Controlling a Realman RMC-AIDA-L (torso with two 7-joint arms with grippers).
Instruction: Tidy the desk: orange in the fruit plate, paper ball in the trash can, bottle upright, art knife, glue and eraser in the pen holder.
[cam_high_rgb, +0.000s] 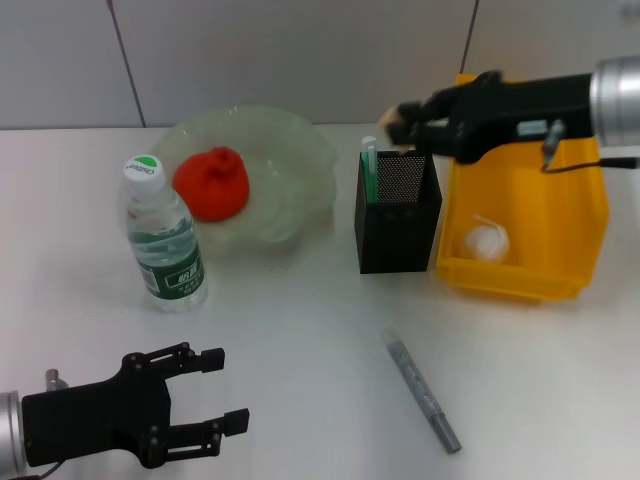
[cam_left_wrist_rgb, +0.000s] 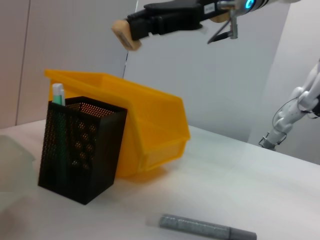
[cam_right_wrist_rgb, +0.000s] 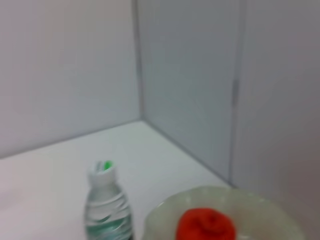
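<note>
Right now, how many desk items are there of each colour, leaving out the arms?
Orange-red: 1, the orange
Yellow: 1, the trash can
Black: 1, the pen holder
Grey: 1, the art knife
Clear or pale: 3, the bottle, fruit plate, paper ball
Tan: 1, the eraser in the right tool
Green: 1, the glue in the pen holder
Total: 9

White desk (cam_high_rgb: 300, 330) against pale grey panelled walls (cam_high_rgb: 300, 50).

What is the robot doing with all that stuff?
It is tidying the desk. The right gripper holds an eraser above the pen holder. The orange is in the plate, the paper ball in the bin, the bottle upright. The knife lies on the desk. The left gripper waits open.
</note>
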